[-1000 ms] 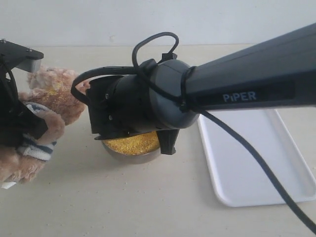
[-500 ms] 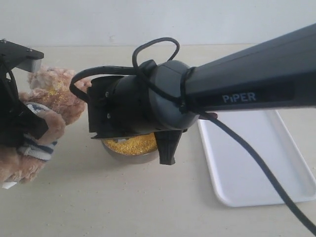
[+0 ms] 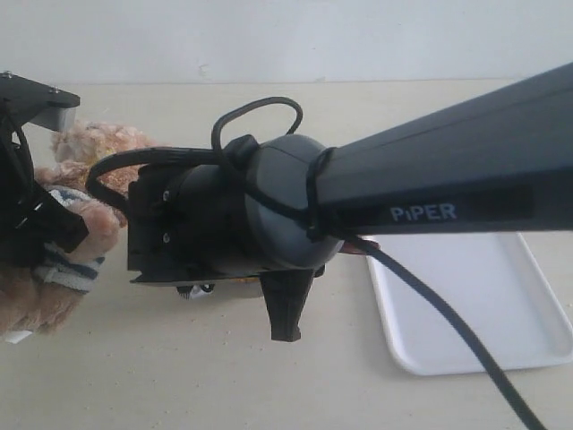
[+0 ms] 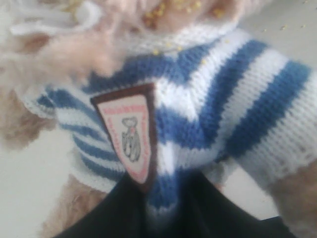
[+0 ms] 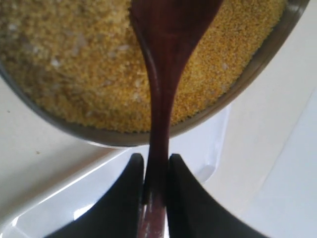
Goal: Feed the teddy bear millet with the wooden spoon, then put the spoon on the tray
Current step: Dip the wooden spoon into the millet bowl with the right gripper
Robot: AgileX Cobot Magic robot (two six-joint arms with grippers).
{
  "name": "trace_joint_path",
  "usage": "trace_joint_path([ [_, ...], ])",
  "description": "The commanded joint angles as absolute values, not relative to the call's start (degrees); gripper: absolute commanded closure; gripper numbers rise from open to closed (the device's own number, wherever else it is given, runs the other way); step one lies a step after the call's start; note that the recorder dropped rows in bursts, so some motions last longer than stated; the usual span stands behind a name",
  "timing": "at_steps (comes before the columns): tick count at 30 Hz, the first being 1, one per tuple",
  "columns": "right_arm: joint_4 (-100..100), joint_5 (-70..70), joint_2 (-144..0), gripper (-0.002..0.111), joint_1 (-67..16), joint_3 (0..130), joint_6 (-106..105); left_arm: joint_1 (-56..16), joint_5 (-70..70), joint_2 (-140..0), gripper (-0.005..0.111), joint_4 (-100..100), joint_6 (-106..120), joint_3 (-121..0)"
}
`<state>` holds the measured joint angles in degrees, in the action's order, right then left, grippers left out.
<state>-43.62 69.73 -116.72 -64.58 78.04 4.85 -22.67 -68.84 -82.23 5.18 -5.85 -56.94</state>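
I find the right pincer clamped on the wooden spoon, its handle running straight out over the millet, and the teddy bear, gripped by the left pincer, at the left edge of the bench.

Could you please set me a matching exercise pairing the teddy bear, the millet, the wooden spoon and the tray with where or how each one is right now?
Things:
1. teddy bear
2. millet
3. wooden spoon
4. tray

States:
A. clamped in the right gripper
B. white, lying flat on the table
C. held by the left gripper
D. yellow, filling the metal bowl

Pairs: 1-C, 2-D, 3-A, 4-B.
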Motion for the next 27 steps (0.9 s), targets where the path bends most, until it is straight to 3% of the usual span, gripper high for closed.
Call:
trace_joint_path([
  [1,-42.1,70.0,-116.7,0.109,-64.7,77.8,3.9,-22.5,-68.6,-81.7,0.103,4.9,-5.7,-57.3],
  [27,-40.1,70.0,-116.7,0.109,-64.5,78.1,8.0,-22.5,-68.6,-81.7,0.103,3.9,-5.6,-57.3],
])
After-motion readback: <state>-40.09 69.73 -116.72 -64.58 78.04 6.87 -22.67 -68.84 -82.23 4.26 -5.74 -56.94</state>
